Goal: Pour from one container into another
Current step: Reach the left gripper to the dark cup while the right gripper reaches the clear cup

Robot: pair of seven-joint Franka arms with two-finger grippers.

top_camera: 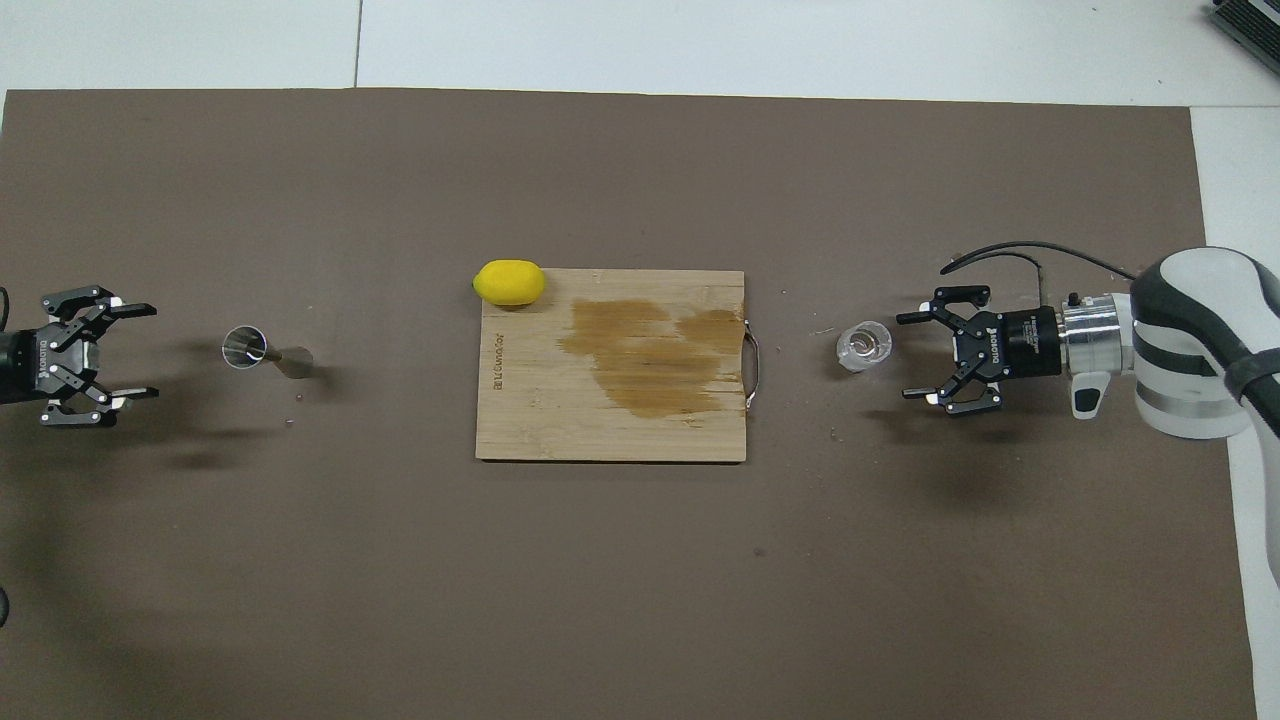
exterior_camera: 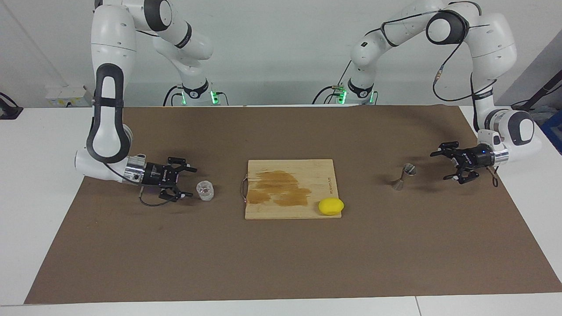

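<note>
Take the wooden cutting board (exterior_camera: pixel 290 188) at the middle of the brown mat (exterior_camera: pixel 281 263) as your reference. Your glass cup (exterior_camera: pixel 204 191) stands upright on the mat beside the board's handle edge, toward the right arm's end of the table, a little apart from the board. Your right gripper (exterior_camera: pixel 188 181) lies low and horizontal just beside the cup, on the side away from the board, with its jaws spread wide and pointing at the cup; its fingertips (top_camera: pixel 908 318) reach close to the glass, but nothing is between them and you can see a gap in the overhead view, so it grasps nothing. Your metal jigger (exterior_camera: pixel 403 176) stands upright on the mat beside the board's other edge, toward the left arm's end of the table, well apart from the board. Your left gripper (exterior_camera: pixel 444 165) is also low and horizontal, near the jigger on the side away from the board, jaws spread wide and facing the jigger, with clear mat between its fingertips (top_camera: pixel 140 310) and the metal; it holds nothing either. A yellow lemon (exterior_camera: pixel 331 206) rests on the board's corner that is farthest from the robots and toward the left arm's end, slightly overhanging the edge. A darker wet-looking stain (exterior_camera: pixel 281 189) covers part of the board's surface toward the handle.
</note>
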